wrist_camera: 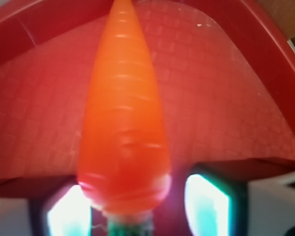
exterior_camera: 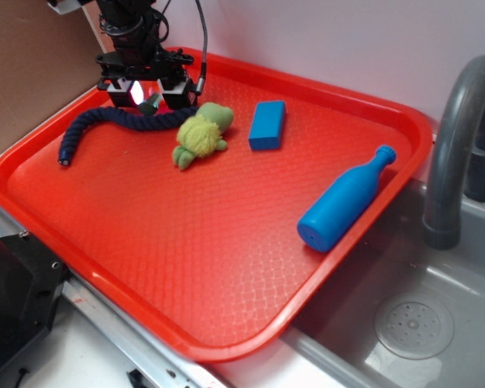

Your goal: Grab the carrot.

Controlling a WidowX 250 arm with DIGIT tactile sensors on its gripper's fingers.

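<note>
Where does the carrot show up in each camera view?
Exterior: only a green glint of the carrot shows between the gripper fingers, at the tray's back left.
Wrist: the carrot fills the centre, tip pointing up.
Shared landmark: the red tray.

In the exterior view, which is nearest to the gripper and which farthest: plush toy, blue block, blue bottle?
From the gripper at the tray's back left:
1. Plush toy, just to its right in the image.
2. Blue block, farther right.
3. Blue bottle, by the tray's right edge.
</note>
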